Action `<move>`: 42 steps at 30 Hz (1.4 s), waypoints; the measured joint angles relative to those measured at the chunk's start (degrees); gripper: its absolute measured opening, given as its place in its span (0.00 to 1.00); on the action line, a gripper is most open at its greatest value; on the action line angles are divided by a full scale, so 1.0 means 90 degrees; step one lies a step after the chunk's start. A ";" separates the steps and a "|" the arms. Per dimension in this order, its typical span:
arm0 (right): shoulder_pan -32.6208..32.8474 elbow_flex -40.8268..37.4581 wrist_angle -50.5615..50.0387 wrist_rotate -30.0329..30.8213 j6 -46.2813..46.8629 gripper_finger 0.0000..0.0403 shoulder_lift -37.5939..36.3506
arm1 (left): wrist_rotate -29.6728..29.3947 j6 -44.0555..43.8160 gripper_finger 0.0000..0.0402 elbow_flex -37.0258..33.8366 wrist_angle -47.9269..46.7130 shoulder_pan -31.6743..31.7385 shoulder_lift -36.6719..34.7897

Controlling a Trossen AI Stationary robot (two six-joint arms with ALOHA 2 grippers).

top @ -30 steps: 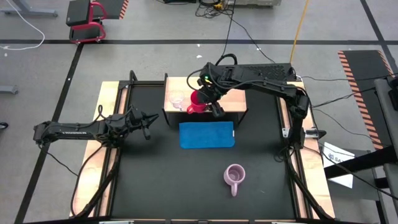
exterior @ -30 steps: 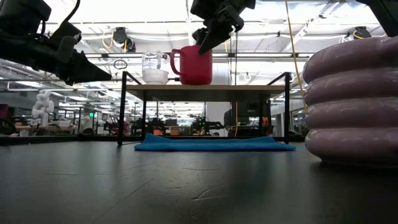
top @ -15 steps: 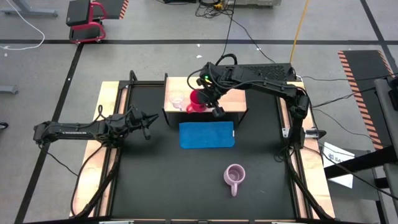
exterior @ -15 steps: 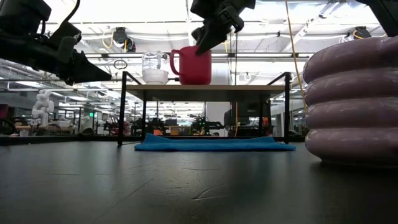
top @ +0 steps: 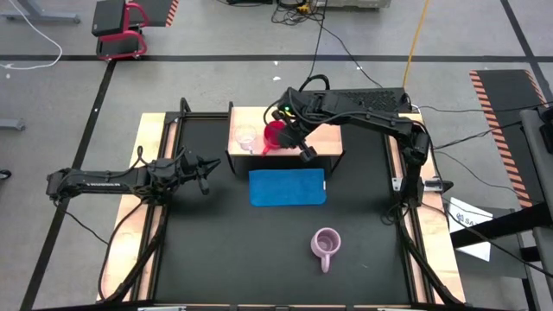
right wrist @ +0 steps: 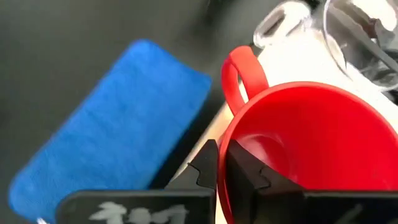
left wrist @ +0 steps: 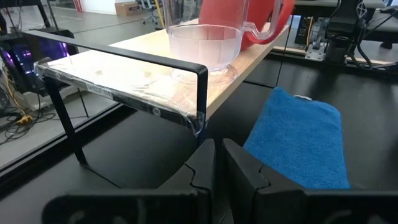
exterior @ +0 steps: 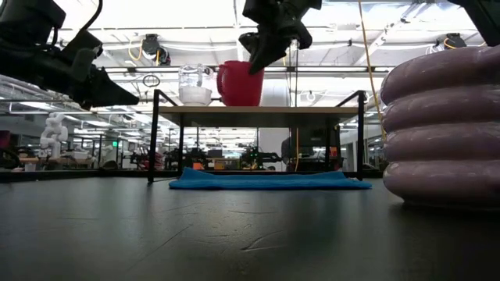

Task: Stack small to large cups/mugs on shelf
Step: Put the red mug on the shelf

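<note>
Right tool (top: 291,145) up over the shelf (top: 328,138), clenched on the rim of the red mug (top: 275,136), one finger inside the mug and one outside as seen from the right wrist. Red mug (exterior: 239,83) upright in the low view, base flat on the shelf top, handle turned toward the front of the shelf. Glass cup (top: 247,137) upright on the shelf top just beside the red mug, the two close enough that contact cannot be told. Below and in front of the shelf, a blue mat (top: 288,187) flat on the tabletop (top: 216,250), its near edge also showing under the shelf in the low view. Lilac mug (top: 326,244) well apart from the shelf, alone on the near part of the tabletop, handle toward the front edge; filling the side of the low view (exterior: 442,129). Left tool (top: 204,167) held off to the shelf's left, above the tabletop, fingers pressed together and holding nothing, pointed toward the shelf's dark side panel.
</note>
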 joint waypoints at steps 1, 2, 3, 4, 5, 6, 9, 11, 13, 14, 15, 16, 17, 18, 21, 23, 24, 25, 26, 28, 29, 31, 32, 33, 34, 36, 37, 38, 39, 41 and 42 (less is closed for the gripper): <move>0.0000 0.0001 -0.0061 0.0118 -0.0113 0.01 -0.0005 | 0.0000 -0.0004 0.08 0.0000 0.0000 -0.0001 -0.0001; -0.0001 0.0002 -0.0110 0.0219 -0.0178 0.01 -0.0009 | 0.0000 -0.0005 0.08 0.0000 0.0000 -0.0002 -0.0002; -0.0002 0.0006 -0.0125 0.0257 -0.0202 0.01 -0.0011 | 0.0000 -0.0007 0.08 0.0000 0.0000 0.0000 -0.0001; -0.0002 0.0008 -0.0134 0.0264 -0.0200 0.01 -0.0011 | 0.0000 -0.0007 0.08 0.0000 0.0000 0.0000 -0.0002; -0.0002 0.0009 -0.0148 0.0268 -0.0203 0.01 -0.0011 | 0.0000 -0.0009 0.08 0.0000 0.0003 -0.0001 -0.0002; -0.0002 0.0010 -0.0185 0.0274 -0.0244 0.01 -0.0020 | 0.0000 -0.0009 0.08 0.0000 0.0012 0.0000 0.0000; -0.0002 0.0008 -0.0379 0.0309 -0.0335 0.01 -0.0124 | -0.0002 -0.0006 0.08 0.0000 0.0074 -0.0001 -0.0002; -0.0002 0.0084 -0.0580 0.0250 -0.0372 0.00 -0.0223 | -0.0002 0.0057 0.08 0.0000 0.0101 0.0000 0.0000; -0.0005 0.0229 -0.0689 0.0224 -0.0405 0.00 -0.0302 | -0.0002 0.0121 0.08 0.0000 0.0192 0.0000 0.0000; -0.0005 0.0296 -0.0780 0.0211 -0.0413 0.00 -0.0342 | -0.0002 0.0127 0.08 0.0000 0.0236 0.0000 -0.0002; -0.0013 0.0366 -0.0893 0.0174 -0.0434 0.00 -0.0364 | -0.0007 0.0129 0.08 0.0000 0.0266 0.0000 -0.0002; -0.0031 0.0447 -0.1001 0.0057 -0.0469 0.00 -0.0366 | -0.0007 0.0142 0.08 0.0000 0.0313 0.0000 0.0000; -0.0059 0.0518 -0.1066 -0.0149 -0.0483 0.00 -0.0364 | -0.0013 0.0148 0.08 0.0000 0.0371 0.0000 0.0000; -0.0094 0.0565 -0.1120 -0.0410 -0.0488 0.00 -0.0353 | -0.0020 0.0151 0.08 0.0000 0.0421 0.0000 -0.0001; -0.0158 0.0584 -0.1277 -0.0791 -0.0560 0.00 -0.0351 | -0.0034 0.0156 0.08 0.0000 0.0497 0.0000 0.0000; -0.0188 0.0586 -0.1355 -0.0796 -0.0619 0.00 -0.0351 | -0.0041 0.0156 0.08 0.0000 0.0527 0.0000 -0.0002; -0.0201 0.0586 -0.1414 -0.0796 -0.0639 0.00 -0.0349 | -0.0053 0.0156 0.08 0.0000 0.0527 0.0000 -0.0002; -0.0219 0.0586 -0.1448 -0.0798 -0.0669 0.00 -0.0349 | -0.0053 0.0156 0.08 0.0000 0.0527 0.0000 0.0000; -0.0227 0.0586 -0.1454 -0.0811 -0.0727 0.00 -0.0349 | -0.0053 0.0155 0.08 0.0000 0.0527 0.0000 0.0000; -0.0262 0.0591 -0.1546 -0.0820 -0.0867 0.00 -0.0349 | -0.0053 0.0154 0.08 0.0000 0.0529 0.0000 0.0000; -0.0269 0.0589 -0.1618 -0.0820 -0.0935 0.00 -0.0349 | -0.0053 0.0154 0.08 0.0000 0.0529 0.0000 0.0000; -0.0272 0.0583 -0.1648 -0.0824 -0.1093 0.00 -0.0349 | -0.0053 0.0151 0.08 0.0000 0.0529 0.0000 -0.0002; -0.0272 0.0545 -0.1621 -0.0827 -0.1185 0.00 -0.0349 | -0.0053 0.0151 0.08 0.0000 0.0529 0.0000 0.0000; -0.0272 0.0483 -0.1576 -0.0842 -0.1291 0.00 -0.0349 | -0.0053 0.0153 0.08 0.0000 0.0529 0.0000 -0.0002; -0.0272 0.0410 -0.1517 -0.0855 -0.1386 0.00 -0.0349 | -0.0053 0.0152 0.08 0.0000 0.0529 0.0000 -0.0001; -0.0272 0.0282 -0.1441 -0.0864 -0.1496 0.00 -0.0338 | -0.0053 0.0151 0.08 0.0000 0.0529 0.0000 0.0000; -0.0275 0.0226 -0.1444 -0.0903 -0.1559 0.00 -0.0334 | -0.0053 0.0153 0.08 0.0000 0.0529 0.0000 -0.0001; -0.0301 0.0167 -0.1434 -0.0950 -0.1630 0.00 -0.0334 | -0.0053 0.0151 0.08 0.0000 0.0529 0.0000 0.0000; -0.0312 0.0120 -0.1391 -0.0966 -0.1690 0.00 -0.0336 | -0.0053 0.0151 0.08 0.0000 0.0527 0.0000 0.0000; -0.0360 0.0075 -0.1324 -0.0962 -0.1786 0.00 -0.0336 | -0.0053 0.0151 0.08 0.0000 0.0527 0.0000 0.0000; -0.0387 0.0064 -0.1302 -0.0955 -0.1798 0.00 -0.0336 | -0.0053 0.0152 0.08 0.0000 0.0527 0.0000 -0.0001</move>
